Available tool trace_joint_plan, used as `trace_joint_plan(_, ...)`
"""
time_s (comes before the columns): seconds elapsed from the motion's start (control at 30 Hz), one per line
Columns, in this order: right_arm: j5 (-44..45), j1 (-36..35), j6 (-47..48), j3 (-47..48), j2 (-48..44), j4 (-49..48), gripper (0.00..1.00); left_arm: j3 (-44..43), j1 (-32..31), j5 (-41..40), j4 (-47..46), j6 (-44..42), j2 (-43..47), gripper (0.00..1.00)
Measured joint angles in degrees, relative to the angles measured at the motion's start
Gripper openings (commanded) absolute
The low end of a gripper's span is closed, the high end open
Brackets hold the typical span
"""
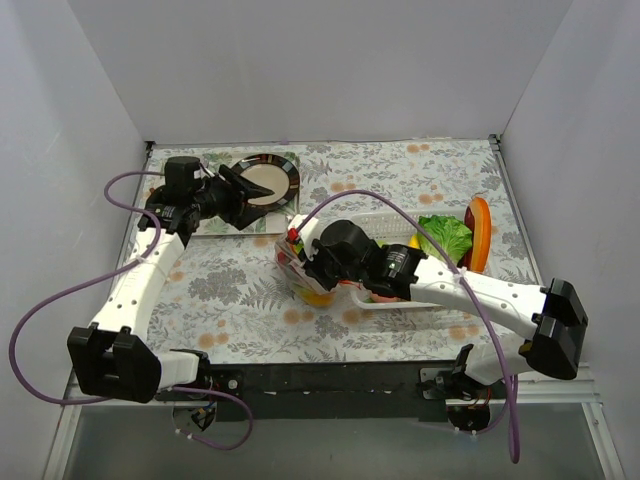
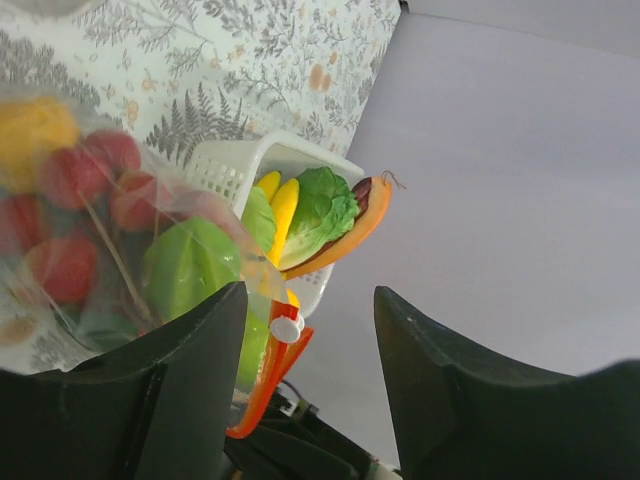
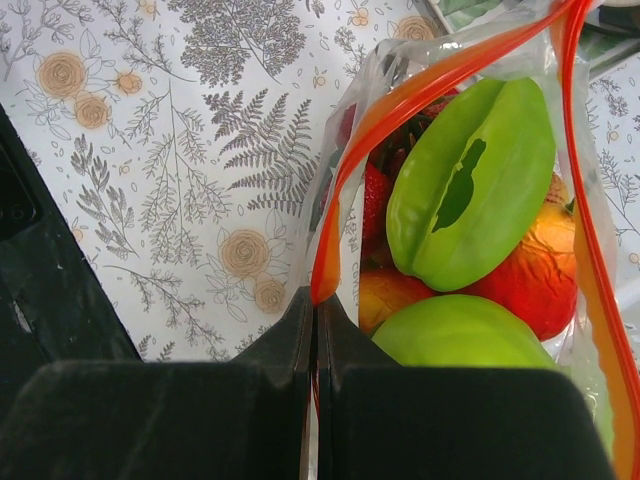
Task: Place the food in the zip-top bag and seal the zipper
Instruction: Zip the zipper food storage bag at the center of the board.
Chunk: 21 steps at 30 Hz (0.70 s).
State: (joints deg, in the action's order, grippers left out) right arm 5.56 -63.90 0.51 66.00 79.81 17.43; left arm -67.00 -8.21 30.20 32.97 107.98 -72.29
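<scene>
The zip-top bag (image 1: 308, 280) lies in the middle of the table, holding several toy foods: a green pepper (image 3: 470, 185), a green apple (image 3: 455, 338) and red and orange fruit (image 3: 535, 275). Its orange-red zipper (image 3: 420, 90) stands open in a loop. My right gripper (image 3: 315, 300) is shut on the zipper strip at the bag's near corner, and it also shows in the top view (image 1: 298, 258). My left gripper (image 1: 250, 198) is open and empty, hovering left of the bag. In its wrist view (image 2: 310, 295) I see the bag (image 2: 100, 230), the zipper (image 2: 262, 385) and a white slider (image 2: 286, 327).
A white basket (image 1: 385, 222) behind the right arm holds a lettuce (image 1: 445, 237), yellow pieces (image 2: 282, 205) and an orange-and-red piece (image 1: 480, 232). A dark plate (image 1: 275, 178) sits at the back left under the left gripper. Grey walls enclose the table.
</scene>
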Motion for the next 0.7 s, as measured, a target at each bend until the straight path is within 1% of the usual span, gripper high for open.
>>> trace_joint_plan(0.13, -0.1, 0.0, 0.1, -0.5, -1.2, -0.1, 0.01, 0.0, 0.0, -1.2, -4.5, -9.4, 0.0, 0.50)
trace_joint_plan(0.2, -0.2, 0.0, 0.1, -1.0, -2.3, -0.1, 0.01, 3.0, 0.0, -2.2, -12.5, -15.1, 1.5, 0.52)
trace_joint_plan(0.27, -0.4, 0.0, 0.0, -1.3, -3.0, 0.1, 0.01, 5.8, 0.0, -2.5, -17.9, -18.9, 3.3, 0.55)
trace_joint_plan(0.33, -1.0, 0.0, -0.1, -1.3, -3.5, 0.3, 0.01, 8.4, 0.0, -2.7, -24.4, -25.4, 4.9, 0.54)
trace_joint_plan(0.37, -1.2, 0.0, -0.1, -1.3, -3.7, 0.4, 0.01, 8.7, 0.0, -2.6, -26.4, -27.7, 5.0, 0.55)
trace_joint_plan(0.5, -2.0, 0.0, -0.7, -1.4, -3.7, 0.9, 0.01, 8.9, 0.0, 0.4, -35.7, -41.0, 4.4, 0.61)
trace_joint_plan(0.6, -2.7, 0.0, -1.2, -1.6, -4.1, 1.1, 0.01, 10.3, 0.2, 3.4, -41.8, -49.3, 3.6, 0.62)
trace_joint_plan(0.63, -2.8, 0.0, -1.3, -1.8, -4.3, 1.1, 0.01, 11.4, 0.3, 4.9, -44.2, -51.4, 3.3, 0.62)
trace_joint_plan(0.67, -3.1, 0.0, -1.5, -2.1, -4.7, 1.1, 0.01, 12.9, 0.5, 6.8, -46.6, -53.1, 2.9, 0.57)
trace_joint_plan(0.7, -3.2, 0.0, -1.7, -2.2, -5.0, 1.4, 0.01, 14.3, 0.7, 8.6, -48.8, -54.4, 2.3, 0.57)
